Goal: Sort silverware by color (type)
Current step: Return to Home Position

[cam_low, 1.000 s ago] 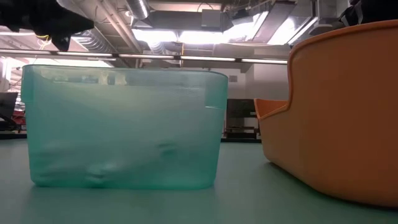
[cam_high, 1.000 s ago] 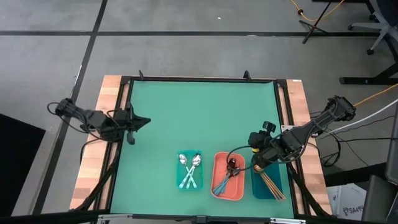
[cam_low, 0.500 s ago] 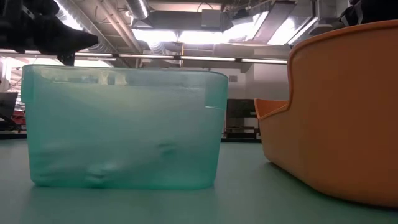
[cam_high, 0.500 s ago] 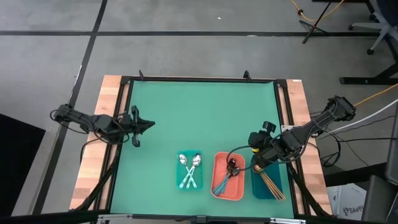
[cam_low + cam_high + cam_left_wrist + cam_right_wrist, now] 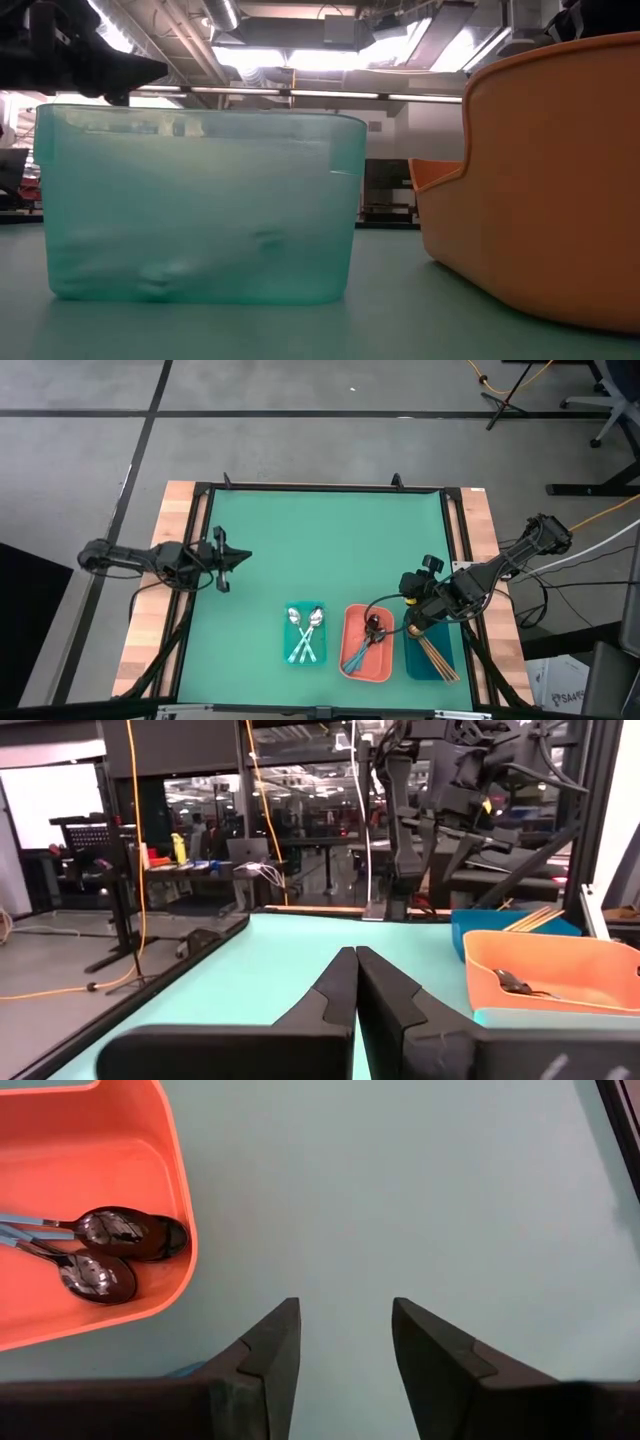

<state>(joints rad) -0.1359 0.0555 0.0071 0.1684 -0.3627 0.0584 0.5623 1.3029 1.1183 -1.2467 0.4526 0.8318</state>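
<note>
Finds left tool (image 5: 238, 556) pinched together, empty, above surface (image 5: 330, 540) near its left edge. Locates silver spoons (image 5: 305, 632) in teal tray (image 5: 320, 652), dark spoons (image 5: 110, 1255) in coral tray (image 5: 170, 1140), apparently gold spoons (image 5: 432, 650) in blue tray (image 5: 414, 660). Finds right tool (image 5: 340, 1315) parted, empty, beside coral tray. Judges spoons light, rigid, slick; advises mid-handle grip.
</note>
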